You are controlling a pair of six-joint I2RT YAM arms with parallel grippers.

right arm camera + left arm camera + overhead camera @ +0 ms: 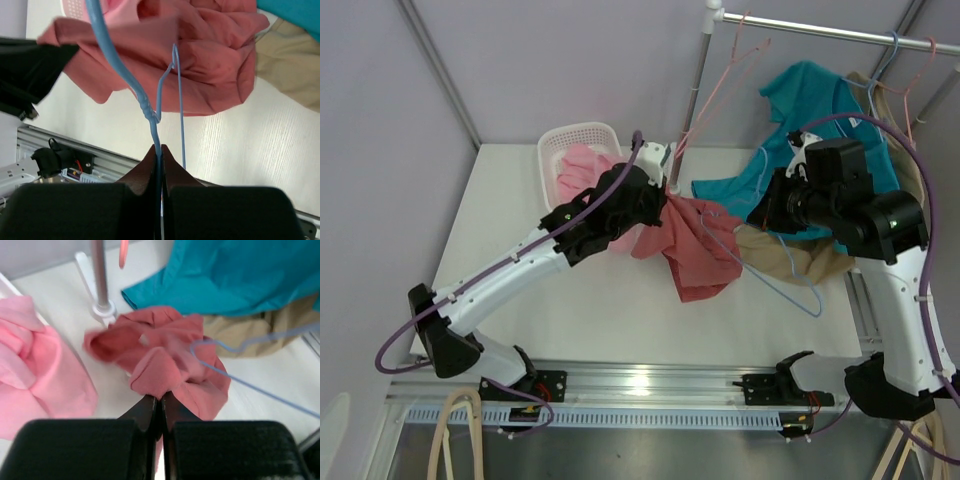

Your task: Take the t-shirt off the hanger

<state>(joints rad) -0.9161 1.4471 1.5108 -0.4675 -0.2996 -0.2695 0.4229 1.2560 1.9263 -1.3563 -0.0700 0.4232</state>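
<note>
The t-shirt (695,245) is a bunched salmon-red cloth hanging between the two arms, above the white table. My left gripper (665,200) is shut on a fold of it; in the left wrist view the jaws (161,399) pinch the cloth (165,355). The hanger (790,285) is thin blue wire, and part of it runs into the cloth (235,380). My right gripper (760,215) is shut on its twisted neck, seen at the jaw tips (161,149) in the right wrist view. From there the hanger (125,75) curves up across the t-shirt (210,65).
A white basket (575,135) with a pink garment stands at the back left. A rack pole (695,90) rises behind the t-shirt. A teal shirt (810,120) hangs at the right, a beige garment (800,255) lies beneath it, and a pink hanger (720,80) hangs on the rail.
</note>
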